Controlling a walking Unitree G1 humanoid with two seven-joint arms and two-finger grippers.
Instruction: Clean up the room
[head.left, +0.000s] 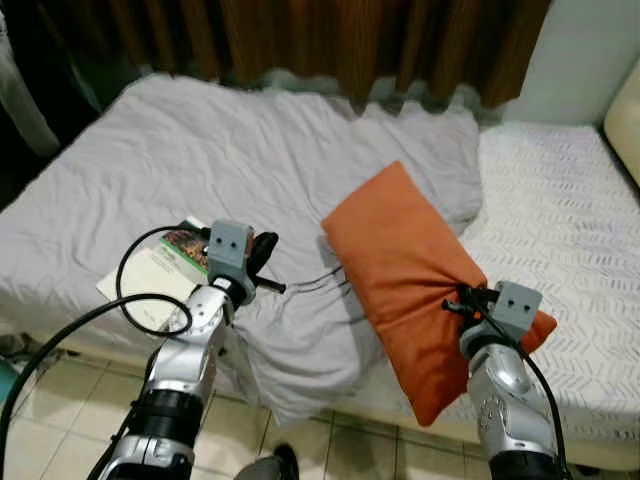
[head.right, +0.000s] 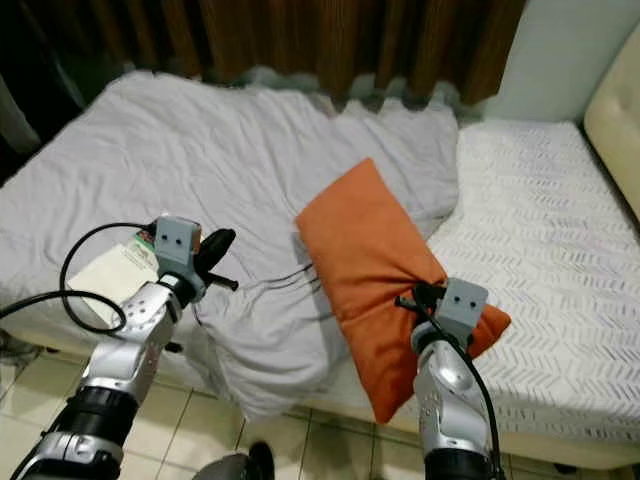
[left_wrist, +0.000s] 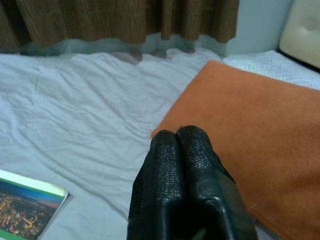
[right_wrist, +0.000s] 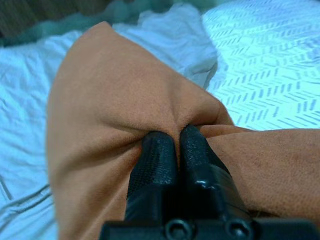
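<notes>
An orange pillow (head.left: 405, 265) is held up slantwise over the bed, its near corner hanging over the front edge. My right gripper (head.left: 464, 300) is shut on a fold of the pillow's fabric (right_wrist: 150, 115) near that near end. My left gripper (head.left: 266, 252) is shut with nothing in it, held above the rumpled grey blanket (head.left: 200, 160) to the left of the pillow (left_wrist: 250, 130). A booklet (head.left: 165, 268) with a green cover lies on the blanket under my left arm.
The bed's right half shows a white patterned sheet (head.left: 560, 220). A cream padded headboard stands at the far right edge. Brown curtains (head.left: 330, 40) hang behind the bed. The blanket droops over the front edge toward the tiled floor (head.left: 340, 450).
</notes>
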